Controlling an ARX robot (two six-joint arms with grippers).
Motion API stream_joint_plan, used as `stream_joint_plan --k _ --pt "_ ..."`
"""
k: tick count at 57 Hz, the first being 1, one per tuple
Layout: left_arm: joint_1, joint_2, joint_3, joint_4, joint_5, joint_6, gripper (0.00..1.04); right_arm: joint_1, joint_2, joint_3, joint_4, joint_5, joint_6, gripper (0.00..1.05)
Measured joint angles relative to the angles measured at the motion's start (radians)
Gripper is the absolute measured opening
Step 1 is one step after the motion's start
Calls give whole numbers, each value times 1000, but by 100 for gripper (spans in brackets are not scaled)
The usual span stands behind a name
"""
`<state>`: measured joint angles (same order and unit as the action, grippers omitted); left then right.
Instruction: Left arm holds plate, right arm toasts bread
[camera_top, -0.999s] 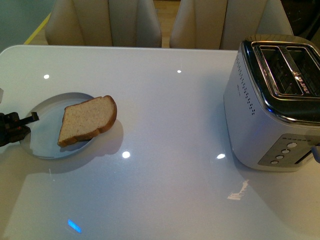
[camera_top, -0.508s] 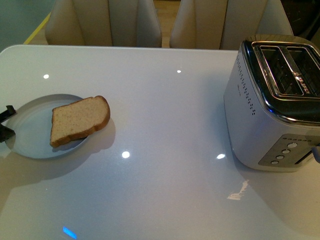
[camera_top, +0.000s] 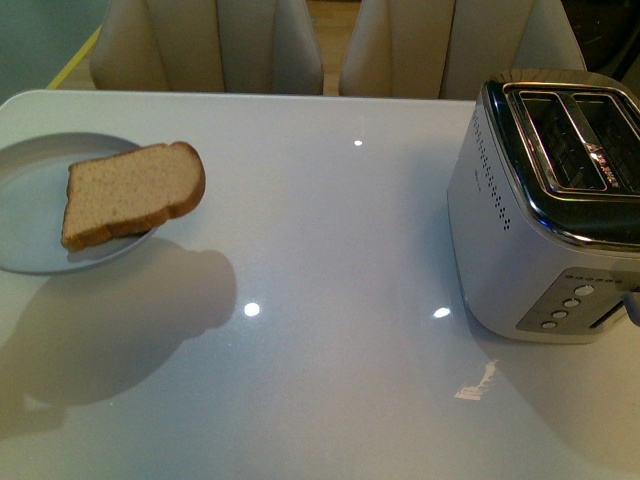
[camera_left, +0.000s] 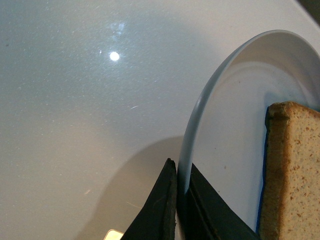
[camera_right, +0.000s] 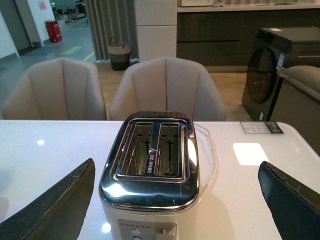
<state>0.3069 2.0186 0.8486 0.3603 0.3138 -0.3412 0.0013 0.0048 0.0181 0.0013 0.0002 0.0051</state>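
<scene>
One plate (camera_top: 22, 225) at the far left of the front view, cut by the frame edge and raised clear of the surface (camera_top: 330, 240) — its broad shadow falls on the glossy white top, nearer the camera. Bread (camera_top: 130, 192) lies flat on the plate, its rounded crust end overhanging the rim toward mid-surface. Left end effector (camera_left: 180, 169) shows only in the wrist view: two black fingers clenched on the plate's rim, one on each side of it. Two pale chairs (camera_top: 205, 45) stand behind the far edge. Toaster (camera_top: 545, 210) stands upright at the right — silver body, two top slots with wire guides visible inside, a row of buttons on its near end. Right end effector (camera_right: 176, 166) hangs above the surface on the near side of the toaster, looking down at the slots. Its fingers (camera_right: 60, 202) are spread wide and released, and it touches neither the toaster nor the surface.
</scene>
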Motion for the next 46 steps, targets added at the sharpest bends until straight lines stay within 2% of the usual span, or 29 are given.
stream_joint_plan --k 15,35,46 --pt "-114 -198 -11 -92 4 -83 3 0 0 0 0 0 0 96" --pt "-380 -322 48 -214 -14 -210 3 0 0 0 0 0 0 96" --pt "-497 -342 93 -243 -19 -278 3 0 0 0 0 0 0 96"
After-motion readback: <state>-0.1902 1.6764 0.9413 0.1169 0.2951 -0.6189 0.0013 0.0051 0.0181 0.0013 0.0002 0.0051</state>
